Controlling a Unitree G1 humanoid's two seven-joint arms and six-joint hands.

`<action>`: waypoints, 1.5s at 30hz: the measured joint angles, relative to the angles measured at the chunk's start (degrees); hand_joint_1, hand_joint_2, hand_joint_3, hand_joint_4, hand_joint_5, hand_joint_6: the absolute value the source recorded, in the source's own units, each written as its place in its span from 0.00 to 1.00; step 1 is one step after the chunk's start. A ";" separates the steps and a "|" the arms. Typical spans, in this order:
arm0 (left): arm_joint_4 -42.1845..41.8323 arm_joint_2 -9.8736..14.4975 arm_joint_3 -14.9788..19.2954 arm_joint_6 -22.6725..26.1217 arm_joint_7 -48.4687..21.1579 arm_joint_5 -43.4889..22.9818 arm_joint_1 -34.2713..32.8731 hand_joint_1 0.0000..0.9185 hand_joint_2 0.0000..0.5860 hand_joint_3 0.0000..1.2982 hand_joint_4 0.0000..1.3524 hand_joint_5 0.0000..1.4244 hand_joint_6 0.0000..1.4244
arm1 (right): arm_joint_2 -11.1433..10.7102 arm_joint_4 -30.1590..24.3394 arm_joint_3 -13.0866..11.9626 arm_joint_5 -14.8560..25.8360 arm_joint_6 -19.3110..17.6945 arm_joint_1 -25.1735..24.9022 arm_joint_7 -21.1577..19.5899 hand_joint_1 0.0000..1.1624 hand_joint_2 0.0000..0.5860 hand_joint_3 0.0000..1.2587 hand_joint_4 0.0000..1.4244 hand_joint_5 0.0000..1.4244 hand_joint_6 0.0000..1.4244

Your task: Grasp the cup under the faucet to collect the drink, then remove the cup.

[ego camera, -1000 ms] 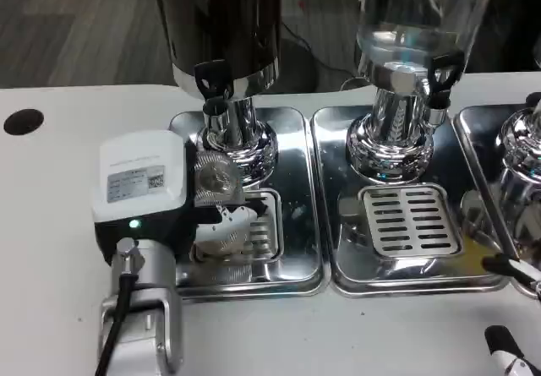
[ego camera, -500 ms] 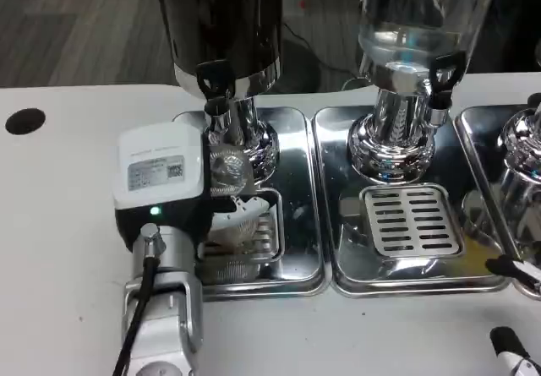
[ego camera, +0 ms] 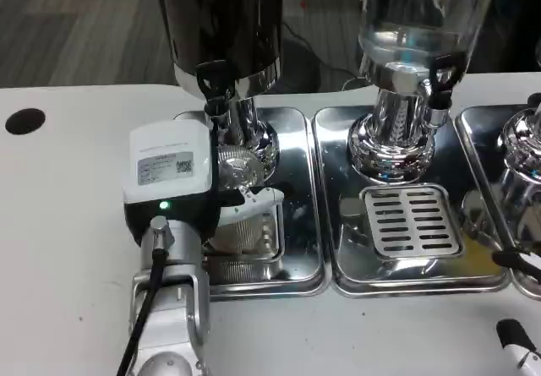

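White bench [ego camera: 51, 224]: cup [ego camera: 241, 224] is gripped by left hand [ego camera: 182, 186] just right of it, upright, directly under faucet [ego camera: 215, 84].

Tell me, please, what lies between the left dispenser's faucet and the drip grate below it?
In the head view, a clear cup, held by the left hand, stands between the faucet and the grate.

A white label [ego camera: 166, 163] was fixed to the white back of the left hand [ego camera: 169, 182]. It carried several lines of small print and a square QR-type code at its right end. The print was too small to read. No other lettering, brand or number was legible.
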 measured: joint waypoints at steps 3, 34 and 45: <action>-0.20 0.51 -0.12 0.01 -0.32 -0.92 0.00 0.08 0.04 0.28 0.29 0.59 0.69 | 0.04 0.19 0.00 0.00 -0.01 -0.20 0.04 0.50 0.62 0.21 0.10 0.08 0.05; -33.82 5.92 6.26 -7.06 -7.89 -0.92 10.88 0.03 0.03 0.09 0.04 0.48 0.64 | 1.40 -1.37 2.26 -1.05 1.23 -1.89 0.15 0.51 0.62 0.20 0.10 0.08 0.07; -33.88 2.38 7.22 -9.47 -10.84 -1.47 10.92 0.04 0.03 0.15 0.09 0.51 0.67 | 1.40 -2.34 2.22 -0.88 1.31 -0.71 0.15 0.51 0.62 0.20 0.10 0.08 0.07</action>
